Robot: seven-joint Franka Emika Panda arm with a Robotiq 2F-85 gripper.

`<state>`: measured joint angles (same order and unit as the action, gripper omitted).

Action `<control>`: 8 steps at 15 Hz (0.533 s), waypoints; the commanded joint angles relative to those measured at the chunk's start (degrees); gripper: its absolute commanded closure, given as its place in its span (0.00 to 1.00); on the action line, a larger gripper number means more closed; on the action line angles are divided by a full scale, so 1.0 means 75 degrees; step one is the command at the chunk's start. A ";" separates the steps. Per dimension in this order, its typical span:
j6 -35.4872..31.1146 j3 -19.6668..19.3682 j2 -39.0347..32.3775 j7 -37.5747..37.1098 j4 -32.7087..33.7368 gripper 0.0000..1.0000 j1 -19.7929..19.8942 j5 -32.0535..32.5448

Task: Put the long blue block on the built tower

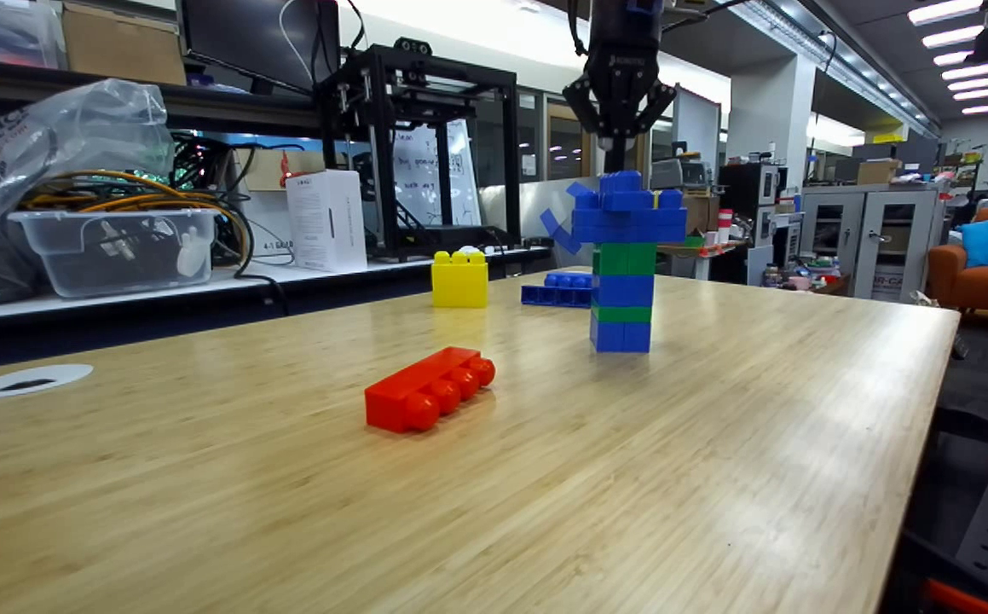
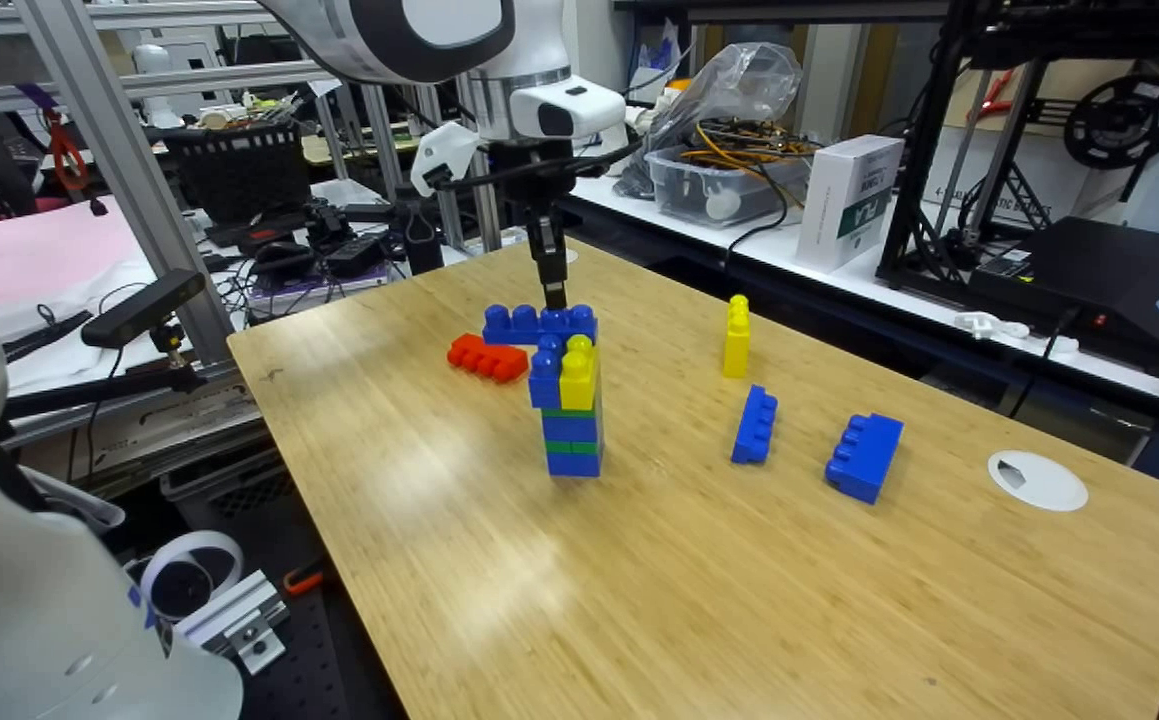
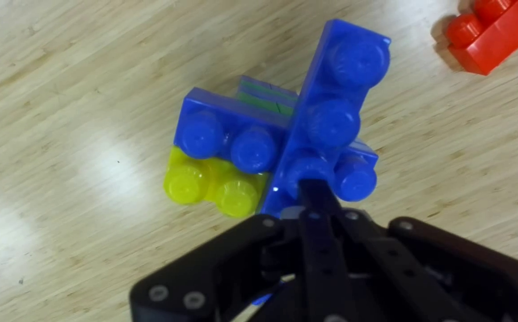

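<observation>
The long blue block point(image 1: 627, 199) lies across the top of the built tower point(image 1: 623, 290). The wrist view shows the block point(image 3: 332, 120) running diagonally over the top bricks, with one end overhanging; its near end is hidden under the fingers. In an exterior view the block point(image 2: 529, 328) extends left of the tower point(image 2: 571, 430). My gripper point(image 1: 615, 160) points straight down with its fingers together. Its tips point(image 3: 314, 185) are at a stud on top of the block, not around its sides. A yellow brick point(image 3: 209, 181) sits beside a blue brick on the tower top.
A red brick point(image 1: 425, 388) lies on the table near the tower. A small yellow brick point(image 2: 736, 342) stands on the table. Two more blue bricks lie there, one narrow point(image 2: 756, 425) and one wider point(image 2: 865, 458). A shelf with a clear bin point(image 2: 724, 190) runs along the table.
</observation>
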<state>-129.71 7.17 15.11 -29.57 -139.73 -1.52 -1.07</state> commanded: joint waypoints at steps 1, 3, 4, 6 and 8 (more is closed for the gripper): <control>0.0677 0.0094 0.0517 0.0167 -0.0085 1.00 -0.0131 -0.0138; 0.1134 0.0218 0.0915 0.0170 -0.0082 1.00 -0.0242 -0.0087; 0.1316 0.0297 0.1123 0.0169 -0.0094 1.00 -0.0302 -0.0083; 0.1800 0.0390 0.1515 0.0436 -0.0055 1.00 -0.0475 -0.0129; 0.2359 0.0358 0.1859 0.1285 -0.0098 1.00 -0.0802 -0.0285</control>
<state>-116.09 10.13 26.50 -27.13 -139.75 -5.77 -1.55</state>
